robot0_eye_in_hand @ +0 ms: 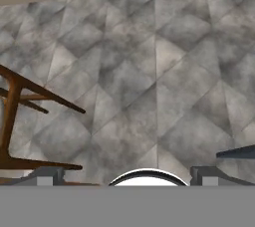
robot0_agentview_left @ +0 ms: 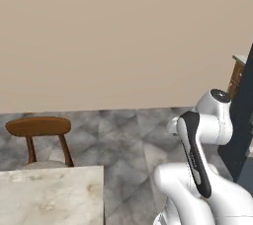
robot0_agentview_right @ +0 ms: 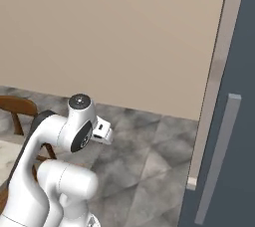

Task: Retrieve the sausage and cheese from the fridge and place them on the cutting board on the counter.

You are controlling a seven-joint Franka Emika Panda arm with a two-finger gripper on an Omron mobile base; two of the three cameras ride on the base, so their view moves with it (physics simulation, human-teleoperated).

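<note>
The fridge (robot0_agentview_right: 235,66) fills the right edge of the right base view as a tall dark slate-grey door, shut, with a long grey handle (robot0_agentview_right: 219,156). Its dark side (robot0_agentview_left: 244,120) also stands at the right of the left base view. A corner of the marbled counter (robot0_agentview_left: 49,194) lies at the lower left. The sausage, the cheese and the cutting board are out of view. My gripper (robot0_eye_in_hand: 130,176) hangs open over bare grey floor tiles with nothing between its fingertips (robot0_eye_in_hand: 47,176). The folded arm (robot0_agentview_right: 74,131) sits well left of the fridge door.
A brown wooden chair (robot0_agentview_left: 39,126) stands beside the counter; its legs (robot0_eye_in_hand: 15,121) show at the left of the hand view. A plain beige wall (robot0_agentview_left: 123,36) runs across the back. Open tiled floor (robot0_agentview_right: 144,156) lies between the arm and the fridge.
</note>
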